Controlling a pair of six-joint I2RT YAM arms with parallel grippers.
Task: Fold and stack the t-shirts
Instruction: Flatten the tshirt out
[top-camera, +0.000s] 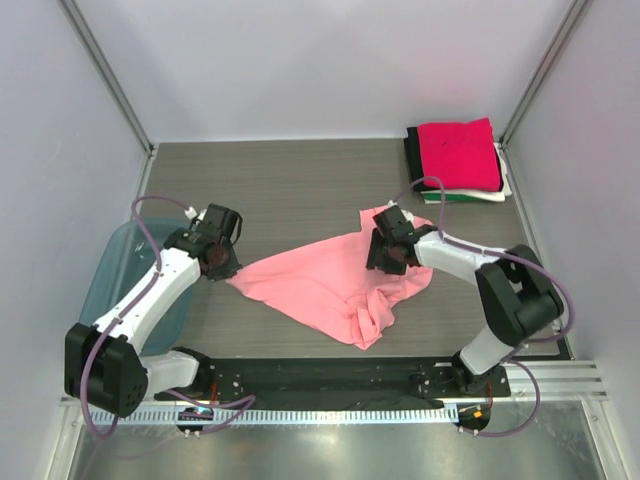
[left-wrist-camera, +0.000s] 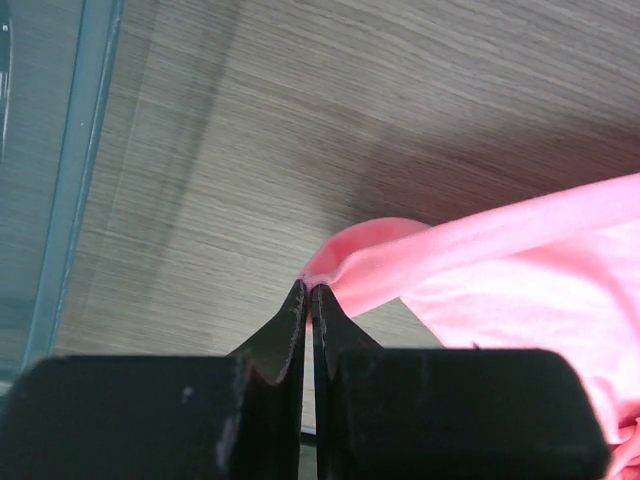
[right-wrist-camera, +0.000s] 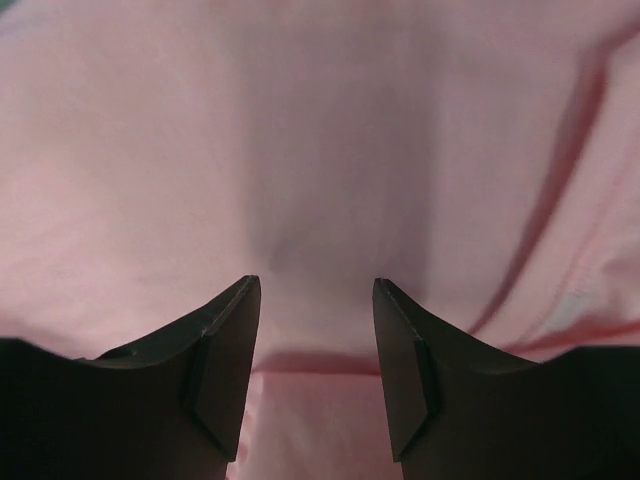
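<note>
A salmon-pink t-shirt (top-camera: 330, 285) lies crumpled and partly spread across the middle of the table. My left gripper (top-camera: 222, 268) is at its left corner. In the left wrist view the jaws (left-wrist-camera: 308, 290) are shut on a pinched fold of the pink t-shirt (left-wrist-camera: 480, 270). My right gripper (top-camera: 385, 262) is over the shirt's upper right part. In the right wrist view its fingers (right-wrist-camera: 315, 290) stand apart and open, with the pink cloth (right-wrist-camera: 300, 130) filling the view right below them. A stack of folded t-shirts (top-camera: 458, 155), magenta-red on top, sits at the back right.
A translucent blue bin (top-camera: 105, 275) stands at the left edge of the table beside the left arm, and its rim (left-wrist-camera: 75, 180) shows in the left wrist view. Grey walls and metal posts close in the table. The mounting rail runs along the near edge.
</note>
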